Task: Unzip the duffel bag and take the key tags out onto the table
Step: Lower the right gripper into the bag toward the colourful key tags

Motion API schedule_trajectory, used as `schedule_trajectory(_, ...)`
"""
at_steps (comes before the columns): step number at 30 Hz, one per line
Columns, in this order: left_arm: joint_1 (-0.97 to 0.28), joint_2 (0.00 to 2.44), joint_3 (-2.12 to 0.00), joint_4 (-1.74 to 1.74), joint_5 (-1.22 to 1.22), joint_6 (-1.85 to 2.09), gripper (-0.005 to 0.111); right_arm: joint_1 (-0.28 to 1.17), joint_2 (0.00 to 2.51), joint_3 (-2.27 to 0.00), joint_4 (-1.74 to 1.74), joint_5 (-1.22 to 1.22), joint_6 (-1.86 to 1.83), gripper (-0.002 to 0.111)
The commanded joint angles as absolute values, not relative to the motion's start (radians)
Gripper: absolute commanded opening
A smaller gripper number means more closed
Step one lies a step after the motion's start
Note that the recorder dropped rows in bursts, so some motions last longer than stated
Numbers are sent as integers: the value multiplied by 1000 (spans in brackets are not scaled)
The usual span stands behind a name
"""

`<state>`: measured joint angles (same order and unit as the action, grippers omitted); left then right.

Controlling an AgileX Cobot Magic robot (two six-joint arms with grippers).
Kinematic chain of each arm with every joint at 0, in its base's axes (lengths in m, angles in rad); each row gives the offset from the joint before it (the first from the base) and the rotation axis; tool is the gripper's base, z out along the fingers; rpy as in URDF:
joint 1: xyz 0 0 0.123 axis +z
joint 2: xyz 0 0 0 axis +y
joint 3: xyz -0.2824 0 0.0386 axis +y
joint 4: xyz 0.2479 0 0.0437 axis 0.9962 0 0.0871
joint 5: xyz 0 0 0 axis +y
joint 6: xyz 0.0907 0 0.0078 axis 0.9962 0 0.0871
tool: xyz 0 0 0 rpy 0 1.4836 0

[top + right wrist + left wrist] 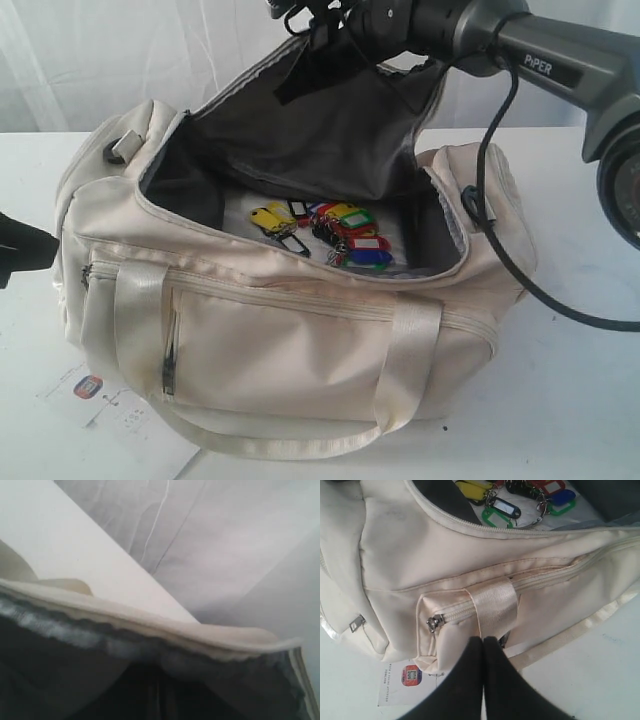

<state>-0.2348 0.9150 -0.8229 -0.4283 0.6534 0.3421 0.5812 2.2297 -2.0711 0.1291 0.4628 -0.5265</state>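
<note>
The cream duffel bag (300,340) lies on the white table (580,400) with its top zipper open and its flap (300,110) lifted, showing dark lining. The key tags (330,235), a yellow, red, green and blue bunch on metal rings, lie on the bag's floor and also show in the left wrist view as key tags (520,500). My right gripper (305,25) is above the bag's back, shut on the raised flap's edge (150,630). My left gripper (483,640) is shut and empty, high above the table off the bag's left end.
A white paper hang-tag (110,400) with an orange-blue logo lies on the table under the bag's front left corner. The right arm's black cable (490,200) drapes over the bag's right end. A webbing handle (300,440) hangs down the front.
</note>
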Motion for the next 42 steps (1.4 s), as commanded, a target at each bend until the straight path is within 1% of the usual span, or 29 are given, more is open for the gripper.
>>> schedule_trajectory(1,-233,907,-828,-445,674,347,0,578,2169,-2084,131,740,-537,0)
schedule_trajectory(5,-233,907,-828,-445,674,347,0,578,2062,-2084,141,1022,-537,0)
schedule_trajectory(6,-233,907,-828,-445,674,347,0,578,2039,-2084,159,1117,-537,0)
schedule_trajectory(8,-233,907,-828,-445,674,347,0,578,2027,-2082,247,1221,-573,0)
schedule_trajectory(11,-233,907,-828,-445,674,347,0,587,2033,-2045,319,1221,-632,0)
schedule_trajectory(14,-233,907,-828,-445,674,347,0,608,2048,-1994,317,1221,-747,0)
schedule_trajectory(18,-233,907,-828,-445,674,363,0,638,2073,-1928,314,1221,-788,1)
schedule_trajectory(19,-233,907,-828,-445,674,363,0,644,2080,-1915,316,1221,-790,4)
schedule_trajectory(21,-233,907,-828,-445,674,363,0,657,2091,-1892,316,1221,-797,14)
schedule_trajectory(23,-233,907,-828,-446,674,363,0,670,2098,-1879,319,1221,-811,28)
schedule_trajectory(24,-233,907,-828,-448,674,363,0,677,2107,-1878,321,1221,-811,39)
schedule_trajectory(27,-233,907,-828,-451,674,363,0,682,2130,-1878,351,1221,-808,58)
schedule_trajectory(29,-233,907,-828,-451,674,363,0,682,2148,-1878,377,1221,-808,62)
schedule_trajectory(32,-233,907,-828,-451,674,363,0,685,2181,-1877,376,1221,-808,59)
schedule_trajectory(33,-233,907,-828,-451,674,363,0,685,2194,-1877,369,1221,-804,56)
schedule_trajectory(35,-233,907,-828,-451,674,363,0,685,2200,-1877,357,1221,-801,38)
schedule_trajectory(36,-233,907,-828,-451,674,363,0,685,2182,-1888,355,1221,-801,22)
schedule_trajectory(37,-233,907,-828,-451,674,363,0,685,2170,-1900,354,1221,-801,13)
schedule_trajectory(38,-233,907,-828,-451,674,363,0,685,2143,-1924,354,1221,-801,0)
schedule_trajectory(42,-233,907,-828,-451,674,365,0,685,2042,-1993,354,1221,-801,0)
